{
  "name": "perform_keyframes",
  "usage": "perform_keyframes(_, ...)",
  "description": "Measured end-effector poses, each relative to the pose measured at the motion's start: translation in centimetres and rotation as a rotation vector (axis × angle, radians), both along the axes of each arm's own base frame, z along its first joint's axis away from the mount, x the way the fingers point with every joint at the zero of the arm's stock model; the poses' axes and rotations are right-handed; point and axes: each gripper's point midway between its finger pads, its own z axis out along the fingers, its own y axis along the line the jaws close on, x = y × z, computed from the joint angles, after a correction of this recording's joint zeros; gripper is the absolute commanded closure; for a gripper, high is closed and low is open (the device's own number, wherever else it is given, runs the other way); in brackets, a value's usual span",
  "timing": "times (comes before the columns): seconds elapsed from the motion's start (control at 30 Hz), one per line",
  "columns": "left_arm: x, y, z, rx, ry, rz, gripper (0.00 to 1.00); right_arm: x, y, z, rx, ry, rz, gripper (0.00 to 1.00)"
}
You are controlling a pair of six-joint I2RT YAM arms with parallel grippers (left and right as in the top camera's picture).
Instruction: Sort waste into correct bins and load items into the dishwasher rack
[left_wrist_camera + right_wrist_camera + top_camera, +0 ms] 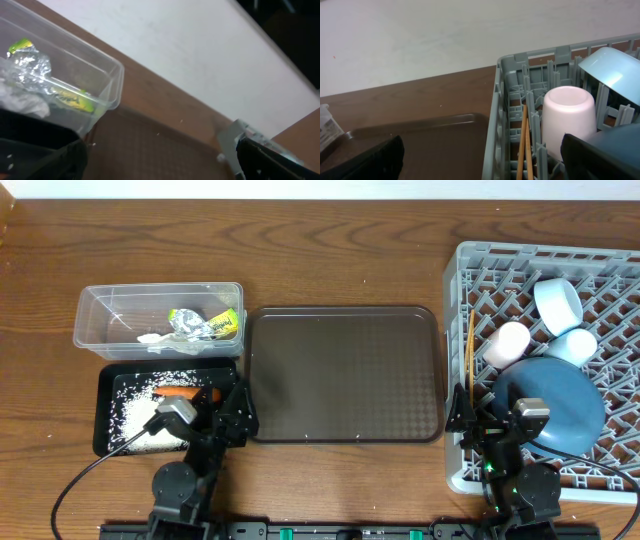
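Left to right on the surface (pixel 350 240): tub (pixel 110 310) holding napkin (pixel 155 337) and wrapper (pixel 215 325), with shallow tray (pixel 105 415) of rice (pixel 135 415) and carrot before it; serving tray (pixel 345 375) at centre; rack (pixel 470 280) holding chopsticks (pixel 471 350) at its left wall, cup (pixel 506 343), second cup (pixel 573 345), bowl (pixel 557 305) behind, plate (pixel 555 400) in front.

No legible text, wrapper (pixel 212 326) print perhaps too blurred
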Motion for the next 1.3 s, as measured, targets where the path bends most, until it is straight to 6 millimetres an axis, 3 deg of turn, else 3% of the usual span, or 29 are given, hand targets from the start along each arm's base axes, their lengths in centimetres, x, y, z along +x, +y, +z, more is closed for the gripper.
perform_keyframes(0.1, 0.1, 0.0, -1.0, 0.059, 0.014, -0.004, 0.02, 0.0, 0.0, 0.0, 0.0, 0.0, 0.0, 0.01)
perform_keyframes(0.33, 0.1, 0.3, -1.3, 0.333, -0.027, -0.014, 0.02, 0.0, 0.0, 0.0, 0.0, 0.0, 0.0, 0.01)
perform_keyframes(0.53, 0.3, 1.7, -1.3, 0.53, -0.048, 0.027, 0.02, 0.0, 0.0, 0.0, 0.0, 0.0, 0.0, 0.01)
perform_keyframes(1.3, 0.3, 2.0, -1.3, 0.605, -0.057, 0.03, 0.02, 0.0, 0.0, 0.0, 0.0, 0.0, 0.0, 0.01)
